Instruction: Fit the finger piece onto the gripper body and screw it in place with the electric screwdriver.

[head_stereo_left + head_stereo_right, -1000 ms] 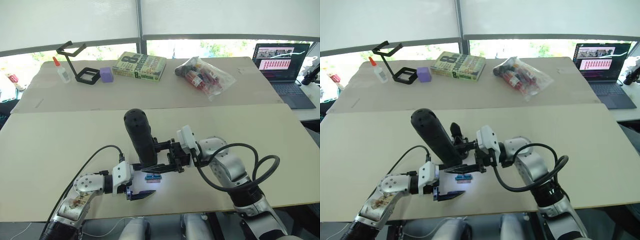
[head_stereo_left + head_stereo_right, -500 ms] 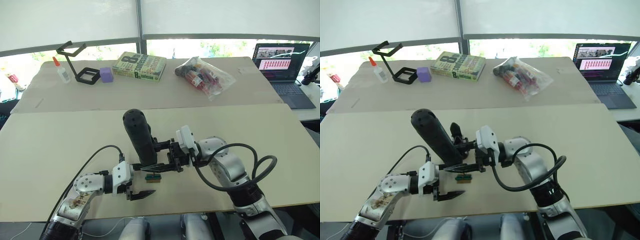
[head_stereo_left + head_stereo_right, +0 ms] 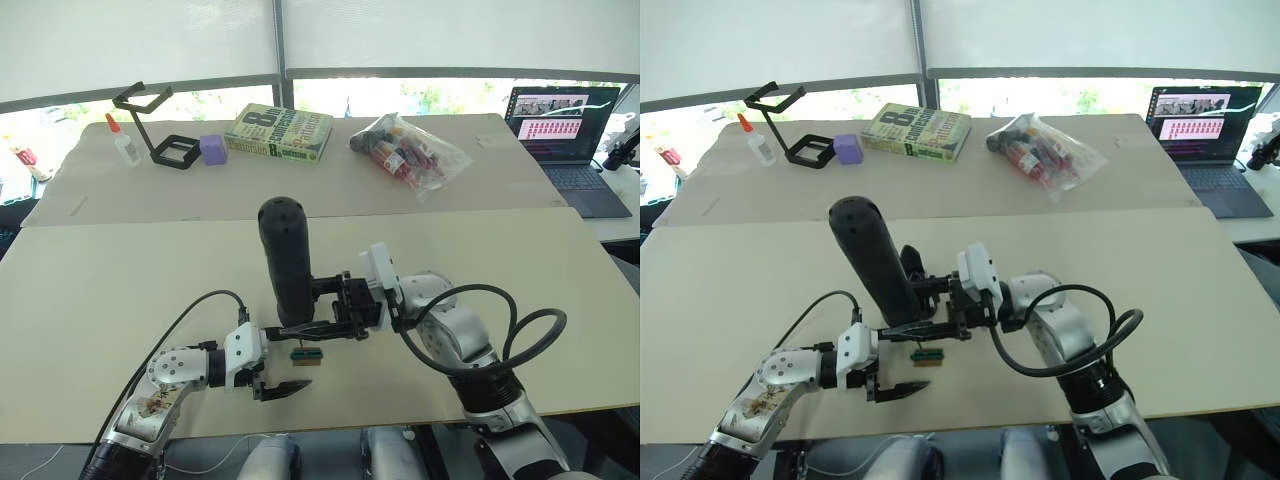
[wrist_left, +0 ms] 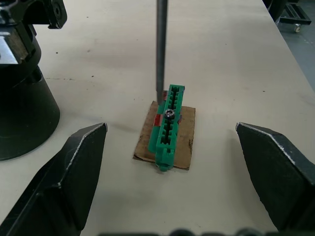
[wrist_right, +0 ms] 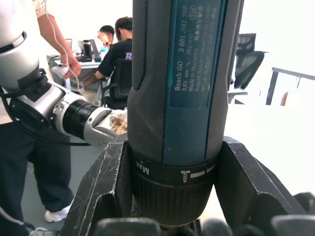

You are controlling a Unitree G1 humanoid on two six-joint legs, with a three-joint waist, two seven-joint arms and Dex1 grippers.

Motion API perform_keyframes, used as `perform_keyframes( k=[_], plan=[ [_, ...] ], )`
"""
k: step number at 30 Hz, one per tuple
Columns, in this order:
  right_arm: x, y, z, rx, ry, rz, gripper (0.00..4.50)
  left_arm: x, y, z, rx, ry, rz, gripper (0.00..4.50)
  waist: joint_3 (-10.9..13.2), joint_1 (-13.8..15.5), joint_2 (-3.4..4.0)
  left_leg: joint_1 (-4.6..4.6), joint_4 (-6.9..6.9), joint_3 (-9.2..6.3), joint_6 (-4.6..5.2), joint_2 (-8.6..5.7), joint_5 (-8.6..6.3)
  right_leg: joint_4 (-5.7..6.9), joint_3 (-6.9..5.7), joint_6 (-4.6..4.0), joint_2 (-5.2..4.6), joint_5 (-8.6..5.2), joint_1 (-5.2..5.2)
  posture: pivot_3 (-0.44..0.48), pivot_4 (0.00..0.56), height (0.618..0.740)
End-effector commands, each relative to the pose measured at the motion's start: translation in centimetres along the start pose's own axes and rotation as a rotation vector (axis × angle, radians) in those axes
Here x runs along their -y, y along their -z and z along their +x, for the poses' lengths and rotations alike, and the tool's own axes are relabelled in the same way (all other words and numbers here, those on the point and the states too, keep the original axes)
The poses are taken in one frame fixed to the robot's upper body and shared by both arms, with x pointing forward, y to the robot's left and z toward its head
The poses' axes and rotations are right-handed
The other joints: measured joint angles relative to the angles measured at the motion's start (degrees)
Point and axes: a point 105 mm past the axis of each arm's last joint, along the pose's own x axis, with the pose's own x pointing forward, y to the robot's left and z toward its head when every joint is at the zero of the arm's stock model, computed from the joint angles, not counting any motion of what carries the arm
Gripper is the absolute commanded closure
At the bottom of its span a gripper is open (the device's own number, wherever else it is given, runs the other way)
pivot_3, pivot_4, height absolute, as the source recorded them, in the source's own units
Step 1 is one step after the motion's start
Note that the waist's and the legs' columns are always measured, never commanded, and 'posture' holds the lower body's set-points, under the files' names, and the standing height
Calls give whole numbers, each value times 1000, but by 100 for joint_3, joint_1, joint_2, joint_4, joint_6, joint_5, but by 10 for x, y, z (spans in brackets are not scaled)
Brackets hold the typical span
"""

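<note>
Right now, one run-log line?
right hand: shut on long black-blue electric screwdriver | bit: beside small green-and-brown block | left hand: open, straddling block

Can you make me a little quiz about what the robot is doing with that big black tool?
1. True or false: the right gripper is shut on the electric screwdriver.
2. Where does the screwdriver's metal bit point?
A. At the book
B. Down at the green block on its brown card
C. At the laptop
3. Fill in: the left gripper is ____, with one finger on each side of the green block.

Key: 1 true. 2 B; the bit's tip is right beside the block's top end. 3 open; its fingers stand apart from the block and do not touch it.
</note>
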Motion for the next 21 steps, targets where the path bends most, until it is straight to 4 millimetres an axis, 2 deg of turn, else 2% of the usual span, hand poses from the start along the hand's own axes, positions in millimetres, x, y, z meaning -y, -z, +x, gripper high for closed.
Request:
perform_keyframes(
  k=[1, 21],
  plan=[
    [-3, -13, 3, 36, -21, -43, 2546, 9, 6, 7, -1, 31, -42, 66, 0, 1, 0, 0, 0, 0, 0, 0, 0, 0, 0, 0, 0, 0, 0, 0, 150, 740],
    [-6, -8, 3, 12, -17, -39, 2546, 11, 6, 9, 3, 37, -45, 66, 0, 9, 0, 0, 1, 0, 0, -1, 0, 0, 0, 0, -1, 0, 1, 0, 150, 740]
  ],
)
